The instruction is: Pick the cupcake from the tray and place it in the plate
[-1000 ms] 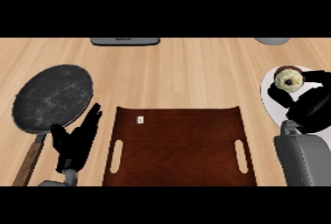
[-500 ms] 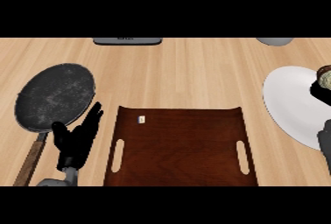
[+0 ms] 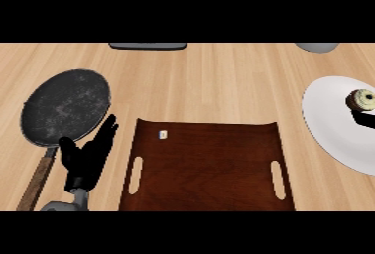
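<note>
The wooden table (image 3: 212, 84) carries everything, and the plate serves best as the landmark for the rest. Well to the left of the plate lies the dark brown tray (image 3: 209, 168), with only a small white tag showing on its surface near the far left corner. Further left of the plate, beyond the tray, a dark round pan (image 3: 66, 106) rests with its wooden handle running toward the near edge. The white plate (image 3: 333, 119) itself sits at the right edge of the view, partly cut off. The left hand (image 3: 88, 158) stands just beside the tray's left side, far from the plate, fingers straight and up, open and holding nothing; it appears to be resting. The cupcake (image 3: 361, 99) is already over or on the plate's right part; whether it touches the plate cannot be told. Only a dark sliver of the right hand (image 3: 364, 119) shows just below the cupcake, so its state cannot be told. The right hand is plainly the nearer one, so any release or withdrawal falls to it.
</note>
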